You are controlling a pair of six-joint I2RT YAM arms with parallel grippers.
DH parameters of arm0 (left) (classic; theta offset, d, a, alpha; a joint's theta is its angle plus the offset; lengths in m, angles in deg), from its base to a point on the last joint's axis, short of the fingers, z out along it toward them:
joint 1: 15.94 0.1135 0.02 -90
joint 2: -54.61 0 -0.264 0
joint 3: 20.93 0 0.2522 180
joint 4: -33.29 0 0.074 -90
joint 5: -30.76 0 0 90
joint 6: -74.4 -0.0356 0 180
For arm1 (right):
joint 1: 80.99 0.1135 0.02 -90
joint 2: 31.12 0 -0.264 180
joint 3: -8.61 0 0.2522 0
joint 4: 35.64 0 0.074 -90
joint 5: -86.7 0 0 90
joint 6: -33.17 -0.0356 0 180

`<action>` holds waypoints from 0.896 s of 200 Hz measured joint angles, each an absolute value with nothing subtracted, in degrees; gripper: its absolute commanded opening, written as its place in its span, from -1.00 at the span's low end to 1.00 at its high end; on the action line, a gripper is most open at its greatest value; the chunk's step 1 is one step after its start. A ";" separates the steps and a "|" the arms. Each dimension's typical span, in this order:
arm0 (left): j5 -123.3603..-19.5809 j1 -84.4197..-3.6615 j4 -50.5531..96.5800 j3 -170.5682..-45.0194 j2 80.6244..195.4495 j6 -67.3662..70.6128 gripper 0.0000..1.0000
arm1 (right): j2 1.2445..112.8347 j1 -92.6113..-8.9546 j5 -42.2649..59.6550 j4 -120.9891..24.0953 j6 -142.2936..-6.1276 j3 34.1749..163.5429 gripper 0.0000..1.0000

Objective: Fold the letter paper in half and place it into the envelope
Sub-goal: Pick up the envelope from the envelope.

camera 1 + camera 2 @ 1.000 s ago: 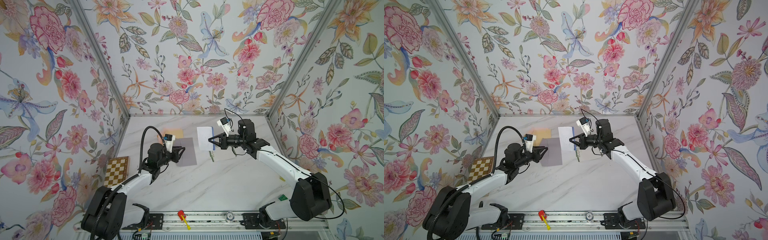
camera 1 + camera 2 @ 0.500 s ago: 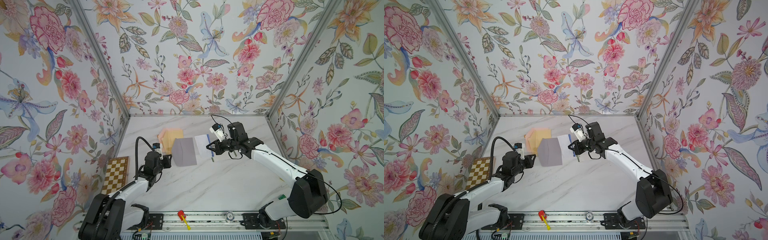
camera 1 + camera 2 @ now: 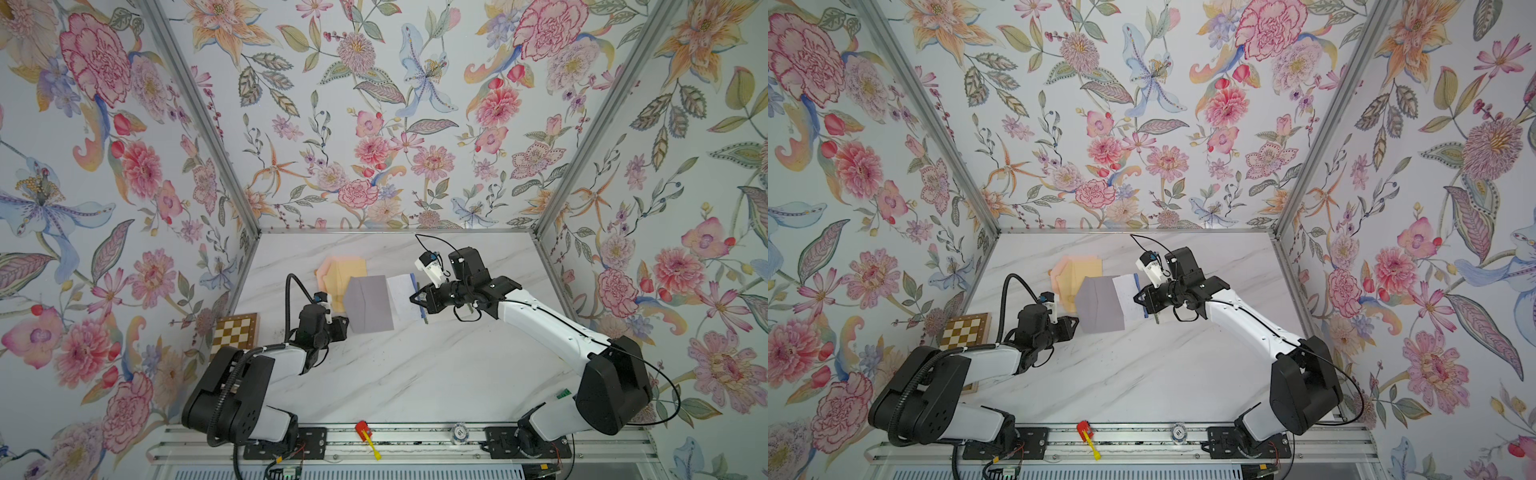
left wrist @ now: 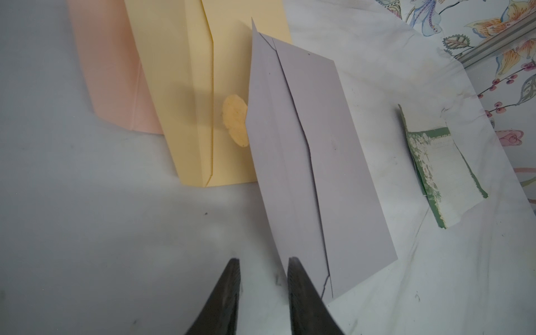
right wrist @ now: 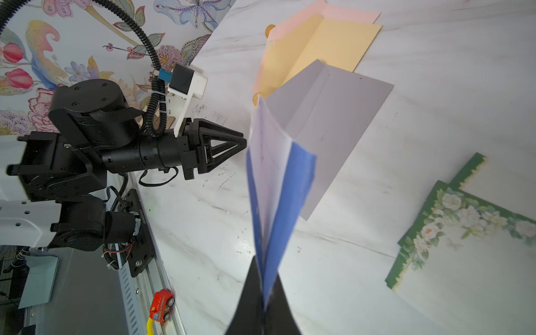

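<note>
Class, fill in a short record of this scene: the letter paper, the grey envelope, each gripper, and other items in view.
Letter paper: folded, blue-edged, held off the table, not yet in an envelope
Grey envelope: on the table, overlapping the yellow envelope
Right gripper: shut on the letter paper
Left gripper: open, empty, near the grey envelope
Other items: pink envelope, green floral paper, chessboard

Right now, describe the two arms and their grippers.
The left arm and right arm have white shells and black joints. The left gripper and right gripper are black, pointed. A ribbed black hose loops over the left arm, a thin cable over the right.
</note>
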State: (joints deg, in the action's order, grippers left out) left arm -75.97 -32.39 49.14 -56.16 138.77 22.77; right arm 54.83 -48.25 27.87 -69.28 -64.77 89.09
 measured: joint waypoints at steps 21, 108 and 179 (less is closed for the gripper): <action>-77.68 -32.39 51.34 -56.25 140.82 23.45 -0.38 | 54.26 -48.06 27.46 -69.32 -65.21 88.10 -1.00; -80.10 -32.39 58.86 -57.98 148.19 25.85 -0.40 | 52.31 -48.06 27.09 -69.30 -65.65 85.35 -0.93; -81.55 -32.39 65.92 -59.86 153.81 29.48 -0.77 | 50.78 -48.08 26.59 -69.21 -65.67 84.41 -0.93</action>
State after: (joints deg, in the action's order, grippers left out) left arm -81.55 -32.39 65.92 -59.86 153.81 29.48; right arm 50.78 -48.08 26.59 -69.21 -65.67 84.41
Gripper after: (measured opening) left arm 0.151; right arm 0.047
